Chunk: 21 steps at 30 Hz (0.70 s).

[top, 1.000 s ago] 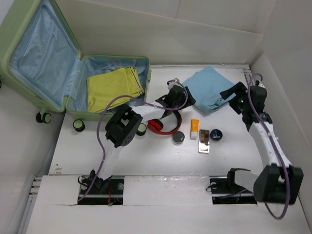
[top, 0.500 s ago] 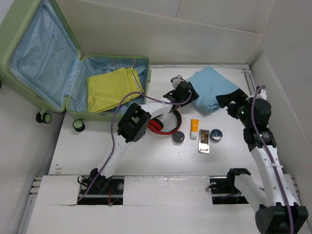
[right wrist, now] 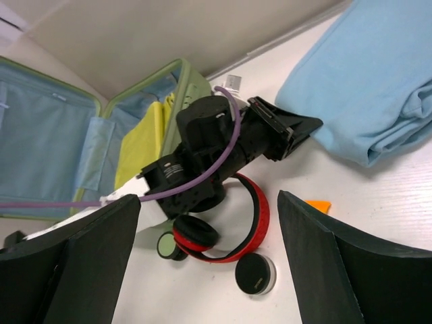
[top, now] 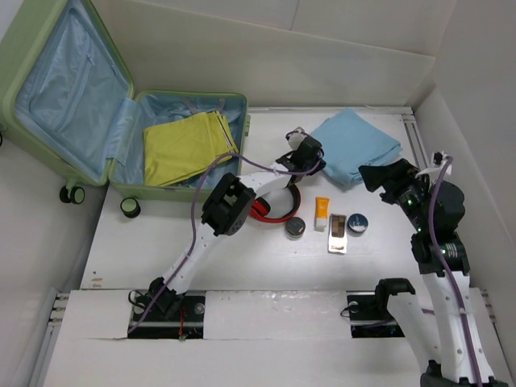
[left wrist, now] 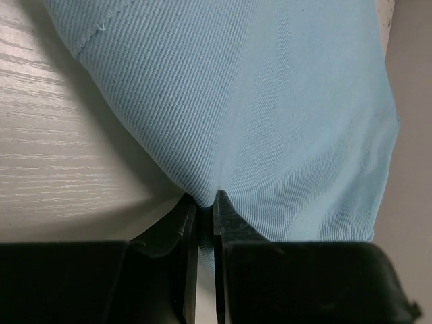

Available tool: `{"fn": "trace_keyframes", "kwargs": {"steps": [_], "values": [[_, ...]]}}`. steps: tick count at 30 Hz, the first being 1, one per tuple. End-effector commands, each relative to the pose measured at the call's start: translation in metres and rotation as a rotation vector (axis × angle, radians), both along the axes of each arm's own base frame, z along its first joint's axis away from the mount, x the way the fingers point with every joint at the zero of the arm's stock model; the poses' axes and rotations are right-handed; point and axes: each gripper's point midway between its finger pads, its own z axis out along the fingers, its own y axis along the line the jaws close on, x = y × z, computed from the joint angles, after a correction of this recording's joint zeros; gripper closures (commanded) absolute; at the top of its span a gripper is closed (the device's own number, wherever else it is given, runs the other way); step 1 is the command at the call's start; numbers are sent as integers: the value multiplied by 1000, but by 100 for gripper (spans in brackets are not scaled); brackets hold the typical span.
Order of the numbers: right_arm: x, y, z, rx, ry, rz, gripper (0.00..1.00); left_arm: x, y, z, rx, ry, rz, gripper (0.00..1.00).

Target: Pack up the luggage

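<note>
1. Top external view: luggage [top: 60, 85] lying open at upper left of the frame, yellow cloth [top: 185, 145] inside its right half.
2. Left wrist view: left tool [left wrist: 200, 199] clenched on the edge of the blue cloth [left wrist: 283, 101], pale bench [left wrist: 54, 135] at left.
3. Right wrist view: right tool [right wrist: 206, 199] released, fingers spread wide at the lower corners.

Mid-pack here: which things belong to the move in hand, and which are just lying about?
In play:
- luggage, open
- yellow cloth, inside it
- blue cloth, edge pinched by the left end effector

Lying about, untouched:
- red headphones
- orange tube
- grey round tin
- dark round tin
- flat rectangular case
</note>
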Motion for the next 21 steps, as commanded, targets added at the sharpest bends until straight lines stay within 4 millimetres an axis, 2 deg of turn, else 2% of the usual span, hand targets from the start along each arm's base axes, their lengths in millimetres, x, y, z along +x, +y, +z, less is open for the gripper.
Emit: {"fn": "trace_keyframes", "kwargs": {"steps": [1, 5, 6, 8, 9, 12, 13, 15, 16, 17, 19, 20, 21], "values": [[-20, 4, 35, -21, -99, 32, 11, 11, 6, -1, 1, -8, 3, 100], [-29, 4, 41, -20, -125, 32, 11, 19, 0, 28, 5, -83, -29, 100], [-31, 4, 43, -20, -134, 31, 11, 28, 1, 47, -13, -123, -26, 100], [-31, 6, 38, -20, -124, 42, 11, 31, -3, 69, -11, -184, -57, 100], [-29, 6, 35, -20, -122, 42, 11, 34, -8, 97, -36, -232, -76, 100], [-26, 6, 29, -29, -106, 43, 11, 46, 5, 148, -38, -333, -111, 100], [-25, 6, 23, -29, -94, 43, 11, 56, 17, 186, -77, -389, -112, 100], [-24, 4, 23, -38, -96, 35, 11, 65, 36, 220, -80, -446, -113, 100], [-25, 4, 20, -39, -86, 35, 11, 70, 48, 242, -64, -505, -118, 100], [-24, 2, 20, -48, -88, 26, 11, 77, 74, 266, -45, -530, -101, 100], [-24, 1, 18, -49, -78, 17, 11, 82, 105, 295, -22, -580, -88, 100], [-24, 0, 15, -60, -71, 18, 11, 86, 138, 316, -10, -602, -70, 100], [-24, 0, 15, -60, -70, 18, 11, 90, 159, 323, 18, -617, -48, 100]]}}
